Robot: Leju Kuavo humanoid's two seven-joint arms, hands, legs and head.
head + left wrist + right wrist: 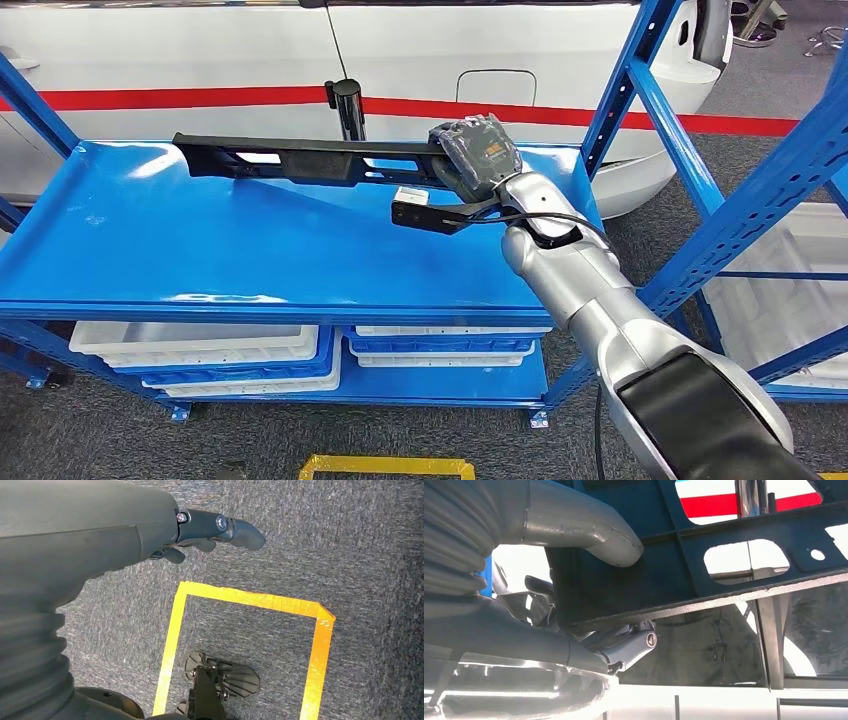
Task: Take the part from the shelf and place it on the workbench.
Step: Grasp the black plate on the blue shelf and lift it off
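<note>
The part (300, 160) — a long black frame piece with cut-out openings — is held up above the back of the blue shelf (200, 250), in the upper middle of the head view, running from upper left toward centre; its right end sits under the right hand (475, 158), which is closed around it; in the right wrist view the grey thumb (589, 527) lies over one face of the part (734, 545) and the darker fingers (629, 647) curl up under its edge, so the hold is narrow and firm. A small black and white piece (425, 212) is mounted on the right wrist just below the hand, touching or nearly touching the wrist cable; which, I cannot tell. The left hand (200, 530) hangs over grey carpet (350, 540) and a yellow tape outline (250, 600), fingers extended and holding nothing. White trays (200, 345) sit on the lower level, lower left of the head view; behind the shelf runs a white car body with a red barrier belt in front of it. No writing or label can be read anywhere.
</note>
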